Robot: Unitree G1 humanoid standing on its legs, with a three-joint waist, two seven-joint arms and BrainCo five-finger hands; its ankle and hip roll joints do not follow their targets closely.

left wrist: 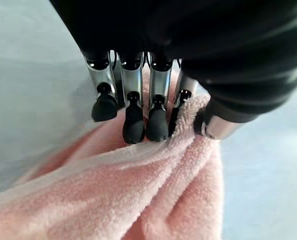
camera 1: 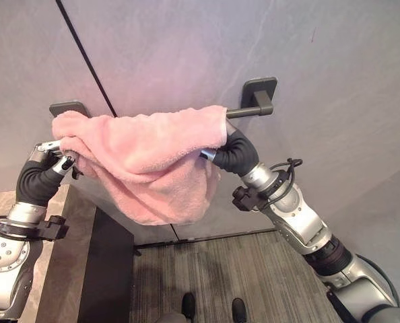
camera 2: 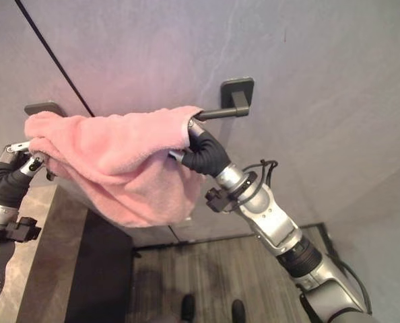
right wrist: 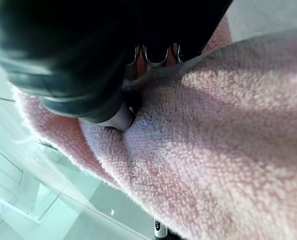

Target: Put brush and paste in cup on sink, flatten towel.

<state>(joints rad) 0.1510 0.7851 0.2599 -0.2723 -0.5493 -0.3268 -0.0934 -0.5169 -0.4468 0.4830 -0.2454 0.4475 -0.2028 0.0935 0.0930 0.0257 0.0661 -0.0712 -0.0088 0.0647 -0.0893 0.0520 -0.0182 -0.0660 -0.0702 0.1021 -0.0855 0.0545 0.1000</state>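
The pink towel [camera 1: 146, 161] hangs bunched over a dark rail [camera 1: 248, 112] fixed to the grey wall [camera 1: 186, 47], sagging in a thick fold below the rail's middle rather than lying flat. The left robot hand [camera 1: 57, 156] is at the towel's left end; its wrist view shows the dark-tipped fingers [left wrist: 133, 125] curled down onto the cloth with the thumb pressing from the side, so it pinches the edge. The right robot hand [camera 2: 201, 151] is at the right end, its fingers buried in the fold, so I cannot tell how they stand. The brush, paste and cup are not visible here; the step in hand looks to be the flattening.

The likely trouble is pulling unevenly: if one end is tugged harder, the towel could slide along the rail and drop off, or the pinch could slip from the plush cloth. The right bracket [camera 1: 260, 93] sits just beside the right robot hand and limits spreading that way. Below left is a brown surface [camera 1: 65, 269] with a dark side, and striped floor [camera 1: 254, 269] beneath.
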